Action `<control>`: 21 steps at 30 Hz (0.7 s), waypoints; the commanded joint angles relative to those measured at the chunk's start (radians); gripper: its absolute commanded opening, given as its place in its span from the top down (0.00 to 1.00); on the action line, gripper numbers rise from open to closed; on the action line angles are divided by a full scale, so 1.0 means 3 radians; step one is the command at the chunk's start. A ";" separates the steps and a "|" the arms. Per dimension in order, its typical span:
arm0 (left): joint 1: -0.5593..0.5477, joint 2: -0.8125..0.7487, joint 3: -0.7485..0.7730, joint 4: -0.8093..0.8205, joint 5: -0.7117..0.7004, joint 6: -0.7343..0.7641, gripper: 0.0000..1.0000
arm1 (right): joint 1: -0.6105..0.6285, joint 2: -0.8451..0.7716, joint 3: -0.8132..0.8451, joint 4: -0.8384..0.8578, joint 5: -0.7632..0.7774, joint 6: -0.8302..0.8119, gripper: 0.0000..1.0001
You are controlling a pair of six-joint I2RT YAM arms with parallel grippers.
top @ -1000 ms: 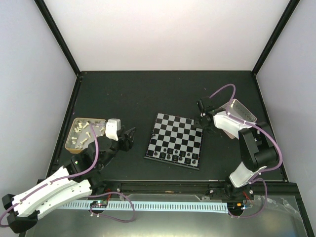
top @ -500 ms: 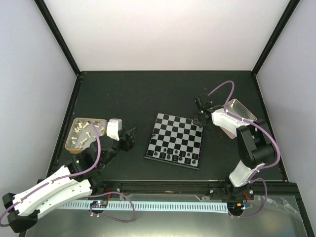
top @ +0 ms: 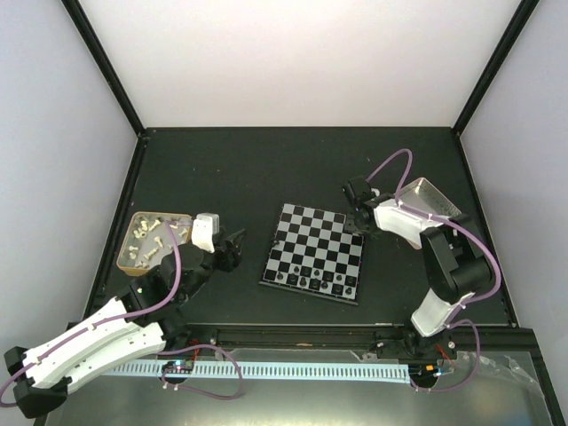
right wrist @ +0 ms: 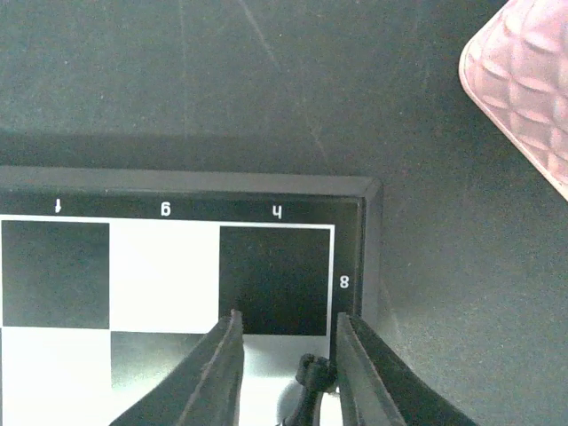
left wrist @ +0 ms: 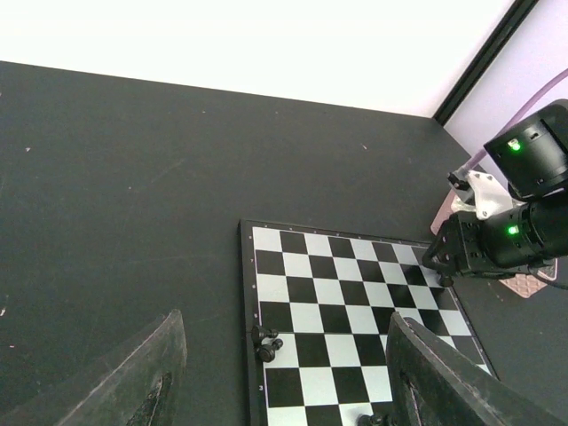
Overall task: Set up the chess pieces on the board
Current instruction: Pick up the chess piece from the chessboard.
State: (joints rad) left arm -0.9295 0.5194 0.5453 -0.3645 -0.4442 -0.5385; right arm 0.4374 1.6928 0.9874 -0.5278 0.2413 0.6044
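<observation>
Dark matte surface (top: 266, 169), black rails (top: 115, 257) along its edges. Faint scratches on bare patches in both wrist views.

Board (top: 315, 253) lies flat, right of centre, slightly skewed to surface edges; black and pale checks, dark border.

Tan tray (top: 158, 214) at left, near left rail, well apart from board.

Pink-rimmed metal tray (top: 441, 197) at right, near board's far right corner, not touching it, partly hidden.

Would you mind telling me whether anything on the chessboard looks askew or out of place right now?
The board sits skewed to the table edges. One black piece at its left edge seems to lie on its side rather than upright, apart from the row along the near edge.
</observation>
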 commanded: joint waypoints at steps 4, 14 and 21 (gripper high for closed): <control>0.0022 0.0003 0.0039 0.0070 0.0018 -0.0011 0.37 | 0.0102 -0.0159 -0.0090 -0.0026 0.0095 0.0056 0.74; 0.0020 -0.0031 0.0025 0.0045 0.0018 -0.0035 0.37 | 0.0244 -0.0323 -0.0181 -0.0153 0.0307 0.0144 0.63; 0.0020 0.0006 0.0020 0.0092 0.0052 -0.0041 0.37 | 0.0250 -0.0214 -0.0217 -0.0065 0.0214 0.0212 0.65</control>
State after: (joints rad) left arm -0.9295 0.5171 0.5453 -0.3641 -0.4419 -0.5404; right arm 0.5098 1.6112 0.9268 -0.5587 0.2867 0.6388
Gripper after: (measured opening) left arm 0.631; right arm 0.363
